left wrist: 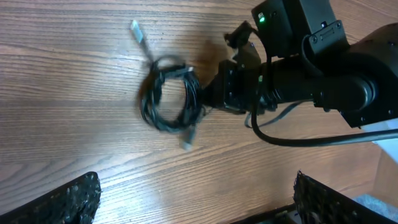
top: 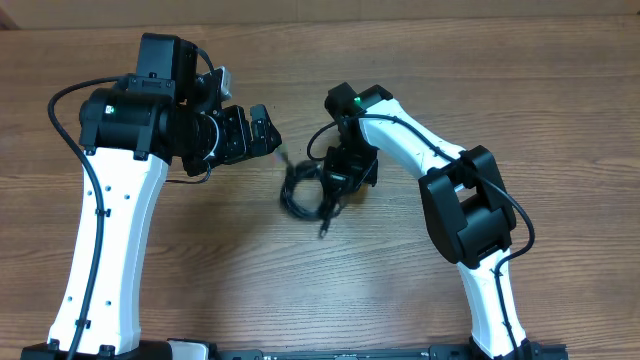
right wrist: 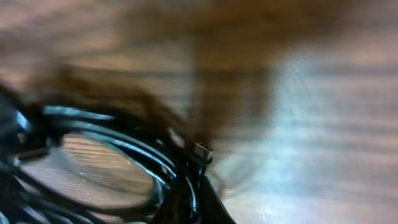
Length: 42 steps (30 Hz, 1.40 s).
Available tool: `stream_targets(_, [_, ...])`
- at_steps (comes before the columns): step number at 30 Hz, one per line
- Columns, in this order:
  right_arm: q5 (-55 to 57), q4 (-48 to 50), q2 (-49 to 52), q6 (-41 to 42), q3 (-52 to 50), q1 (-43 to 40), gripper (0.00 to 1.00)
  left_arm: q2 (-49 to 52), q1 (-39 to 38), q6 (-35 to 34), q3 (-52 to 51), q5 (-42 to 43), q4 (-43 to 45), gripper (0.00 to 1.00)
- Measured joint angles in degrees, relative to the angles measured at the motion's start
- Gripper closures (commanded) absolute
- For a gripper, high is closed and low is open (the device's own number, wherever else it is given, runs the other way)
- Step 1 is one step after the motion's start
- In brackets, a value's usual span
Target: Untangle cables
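Note:
The cables (top: 298, 190) lie as a small black coil on the wooden table, between the two arms. One plug end (left wrist: 135, 30) trails off toward the left arm, and another (left wrist: 188, 134) sticks out on the opposite side. My right gripper (top: 335, 185) is down at the coil's right edge and shut on the strands there. In the right wrist view the cables (right wrist: 124, 143) fill the lower left of the frame, blurred, with a small connector (right wrist: 202, 151) among them. My left gripper (top: 265, 130) hovers to the coil's upper left, open, with nothing between its fingertips (left wrist: 74, 199).
The wooden table (top: 200, 260) extends around the coil on all sides. The right arm's black wrist housing (left wrist: 311, 81) sits directly right of the coil. The left arm's body (top: 150, 110) stands at the upper left.

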Motion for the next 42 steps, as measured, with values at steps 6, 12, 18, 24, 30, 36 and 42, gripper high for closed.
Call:
stream_targets(6, [2.14,-3.48,0.15,-8.09,4.42,-0.11,0.95,0.00,0.00,0.00,0.00,-0.02,0.02,0.01])
stream_targets(12, [3.06,-6.75,0.17,-13.14,14.05,-0.17,0.64,0.00,0.00,0.00,0.00,-0.02,0.02,0.00])
stream_targets(18, [3.21,-8.11,0.17,-14.14,14.75,-0.17,0.72,0.00,0.00,0.00,0.00,0.00,0.02,0.00])
stream_targets(24, [3.21,-11.96,0.17,-8.52,14.64,0.02,0.79,0.00,0.00,0.00,0.00,0.00,0.02,0.00])
stream_targets(30, [3.19,-10.05,0.17,-4.04,11.69,1.95,0.75,0.00,0.00,0.00,0.00,-0.02,0.02,0.00])
stream_targets(36, [3.23,-5.29,0.17,-2.95,8.22,5.46,0.73,0.00,0.00,0.00,0.00,0.00,0.00,0.00])
stream_targets(42, [8.72,-4.22,0.17,-2.47,6.78,6.75,0.88,0.00,0.00,0.00,0.00,0.00,0.02,0.00])
